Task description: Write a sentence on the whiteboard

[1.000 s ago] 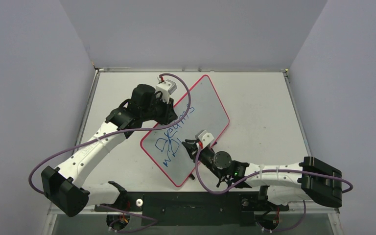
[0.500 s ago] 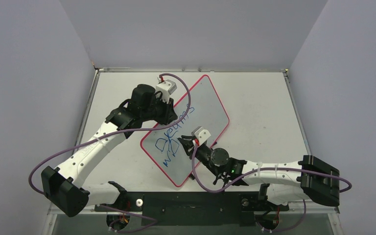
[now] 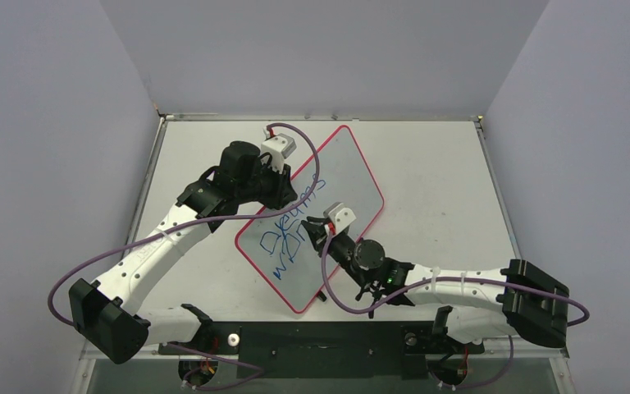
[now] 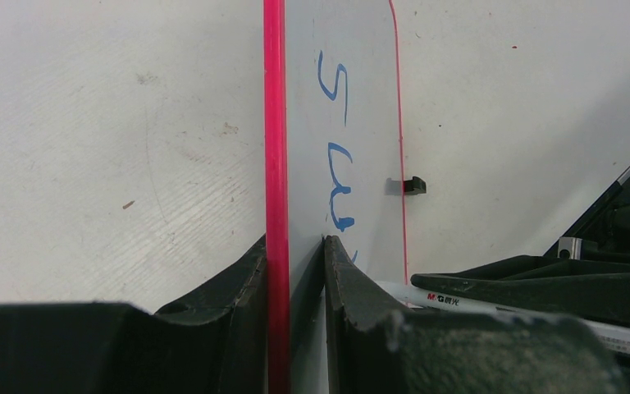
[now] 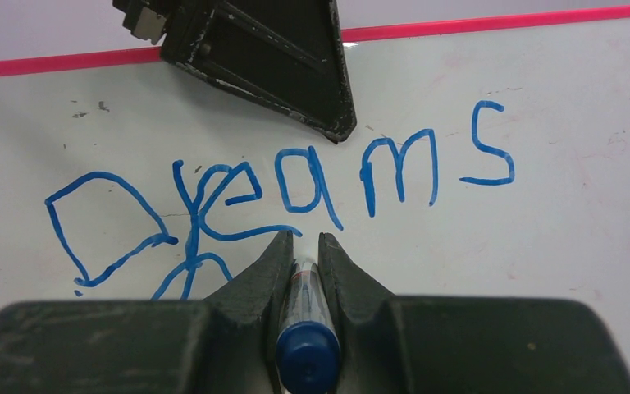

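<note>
Blue ink is spelling "Dreams" across the left and centre of the right wrist view, where the sentence [image 5: 308,187] is sitting on the whiteboard [image 5: 574,205], with more blue strokes showing beneath the "D". Low in the middle of that frame, my right gripper [image 5: 302,242] is clamping narrowly round the marker [image 5: 305,349], whose tip is hidden between the fingers. In the overhead view the whiteboard is lying slantwise at the centre of the table [image 3: 435,164]. My left gripper [image 3: 283,194] is pinching its red-pink rim on the upper left edge (jaws nearly together, one on either side of the rim). The risk, as I am judging it: the marker is working close under the first line, so a drifting stroke could cross the finished letters. If the pinch on the rim slips, the whiteboard could swivel and skew the writing.
</note>
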`<control>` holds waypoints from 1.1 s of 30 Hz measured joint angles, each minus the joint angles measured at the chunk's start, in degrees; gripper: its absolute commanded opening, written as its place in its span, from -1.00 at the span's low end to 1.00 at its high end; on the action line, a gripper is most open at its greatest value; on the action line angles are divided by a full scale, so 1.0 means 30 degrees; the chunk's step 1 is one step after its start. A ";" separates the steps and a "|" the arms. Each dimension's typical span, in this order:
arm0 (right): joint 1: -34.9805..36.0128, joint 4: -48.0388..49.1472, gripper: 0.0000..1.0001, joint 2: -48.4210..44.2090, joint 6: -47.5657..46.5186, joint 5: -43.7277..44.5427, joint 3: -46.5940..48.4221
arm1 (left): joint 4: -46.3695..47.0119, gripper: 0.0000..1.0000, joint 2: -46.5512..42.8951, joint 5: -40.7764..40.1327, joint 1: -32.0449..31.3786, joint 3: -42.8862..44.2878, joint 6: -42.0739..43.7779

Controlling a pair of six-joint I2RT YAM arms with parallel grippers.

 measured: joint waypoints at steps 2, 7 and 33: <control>-0.0109 -0.0080 -1.00 -0.0080 -0.0051 0.0000 0.0000 | 0.0000 -1.00 0.0000 -0.0007 0.0000 0.0000 0.0007; -0.0124 -0.0780 -1.00 -0.0962 -0.0051 0.0022 0.0000 | 0.0000 -1.00 0.0000 0.0000 -0.0007 0.0000 0.0000; -0.0342 -0.0627 -1.00 -0.0896 0.0714 0.0146 -0.0546 | -0.0007 -1.00 -0.0029 0.0022 -0.0007 0.0000 0.0000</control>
